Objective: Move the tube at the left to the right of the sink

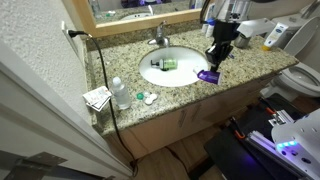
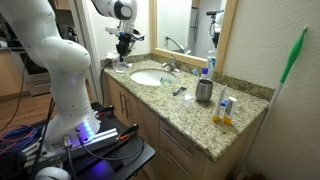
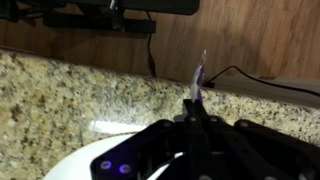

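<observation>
We judge the tool (image 1: 217, 57) hangs well above the counter beside the sink (image 1: 186, 82); it is clenched on the purple tube. The bottle (image 1: 166, 64) lies inside the sink.

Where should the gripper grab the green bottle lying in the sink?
Probably mid-body, from straight above, jaws across its width: the green bottle lies flat in the sink bowl, long sides exposed. Cap end looks dark.
</observation>
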`<action>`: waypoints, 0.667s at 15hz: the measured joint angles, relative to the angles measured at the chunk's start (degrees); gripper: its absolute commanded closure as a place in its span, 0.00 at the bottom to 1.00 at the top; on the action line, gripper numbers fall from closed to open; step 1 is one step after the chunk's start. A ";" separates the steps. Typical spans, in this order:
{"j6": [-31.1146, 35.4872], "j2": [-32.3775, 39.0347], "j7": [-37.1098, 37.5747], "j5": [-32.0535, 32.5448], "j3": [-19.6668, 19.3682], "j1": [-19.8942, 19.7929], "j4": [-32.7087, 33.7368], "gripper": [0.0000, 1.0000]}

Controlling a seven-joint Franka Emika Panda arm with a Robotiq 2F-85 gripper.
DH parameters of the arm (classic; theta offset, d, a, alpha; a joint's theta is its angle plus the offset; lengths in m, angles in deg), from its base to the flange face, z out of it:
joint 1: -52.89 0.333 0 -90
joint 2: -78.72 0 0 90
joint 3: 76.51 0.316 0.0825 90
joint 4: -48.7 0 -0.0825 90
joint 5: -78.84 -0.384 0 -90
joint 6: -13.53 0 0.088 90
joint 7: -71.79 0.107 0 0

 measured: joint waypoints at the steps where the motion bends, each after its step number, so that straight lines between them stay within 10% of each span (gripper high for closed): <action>1: -0.01 -3.33 2.36 0.00 -0.30 -0.25 -2.90 1.00; 10: 0.09 -21.53 12.32 -2.43 -0.54 -1.70 -16.62 1.00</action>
